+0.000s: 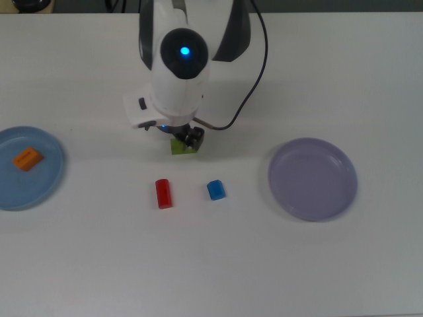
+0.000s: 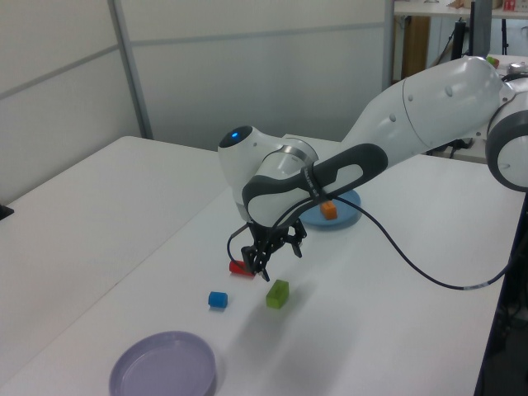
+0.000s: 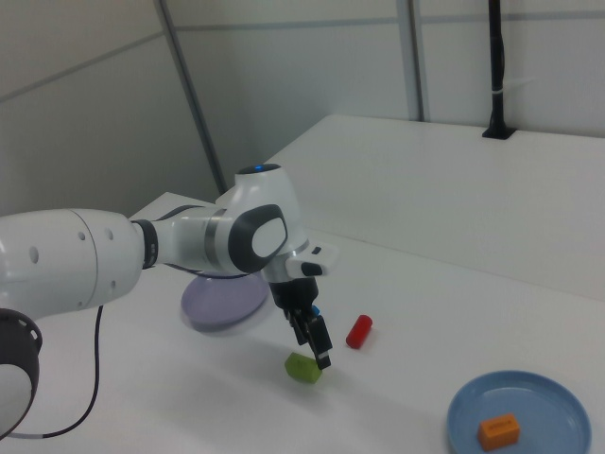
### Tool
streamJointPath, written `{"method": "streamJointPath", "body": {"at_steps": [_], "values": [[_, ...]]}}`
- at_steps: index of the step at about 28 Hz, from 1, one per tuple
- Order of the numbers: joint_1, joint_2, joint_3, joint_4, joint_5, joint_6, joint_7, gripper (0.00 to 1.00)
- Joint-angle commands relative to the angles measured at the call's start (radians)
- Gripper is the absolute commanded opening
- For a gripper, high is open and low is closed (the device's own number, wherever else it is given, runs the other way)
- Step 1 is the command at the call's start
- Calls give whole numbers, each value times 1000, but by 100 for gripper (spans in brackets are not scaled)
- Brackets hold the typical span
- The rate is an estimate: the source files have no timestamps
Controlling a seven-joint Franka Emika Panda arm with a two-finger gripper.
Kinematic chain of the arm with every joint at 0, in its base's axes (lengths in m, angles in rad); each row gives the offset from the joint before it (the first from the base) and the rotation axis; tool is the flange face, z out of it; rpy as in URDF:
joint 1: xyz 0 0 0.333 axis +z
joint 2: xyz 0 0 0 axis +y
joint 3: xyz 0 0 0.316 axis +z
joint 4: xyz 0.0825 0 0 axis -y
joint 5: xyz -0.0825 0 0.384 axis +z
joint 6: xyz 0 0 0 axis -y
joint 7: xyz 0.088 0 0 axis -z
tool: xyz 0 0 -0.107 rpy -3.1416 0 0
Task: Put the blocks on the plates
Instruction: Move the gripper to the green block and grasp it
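The arm [image 2: 429,99] wears smooth, glossy white plastic shells with dark grey matt joint bands, and a black rubbery cable [image 2: 412,256] loops from it. Its gripper [image 2: 270,252] looks like matt black plastic or metal. The table [image 1: 211,264] is a smooth, matt white surface. The light blue plate [image 1: 46,178] and the lavender plate [image 1: 312,178] look like smooth plastic with a faint sheen. The orange block [image 1: 27,159], green block [image 2: 278,294], red block [image 1: 162,193] and blue block [image 1: 215,189] look solid, smooth and evenly coloured.

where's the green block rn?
The green block sits on the table directly under the pincer, with the red block and blue block just below it in the top view.
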Motion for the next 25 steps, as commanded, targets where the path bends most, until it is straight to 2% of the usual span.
{"method": "streamJointPath", "body": {"at_steps": [1,4,12,18,21,25], "values": [[16,-40,-8,-37,-28,-18,-266,100],[17,-37,-8,-37,-28,-10,-369,100],[20,-29,4,-44,-23,-7,-501,100],[20,-12,7,-54,1,19,-538,100],[20,-11,24,-73,3,36,-538,100],[22,-11,26,-93,3,65,-538,100]]}}
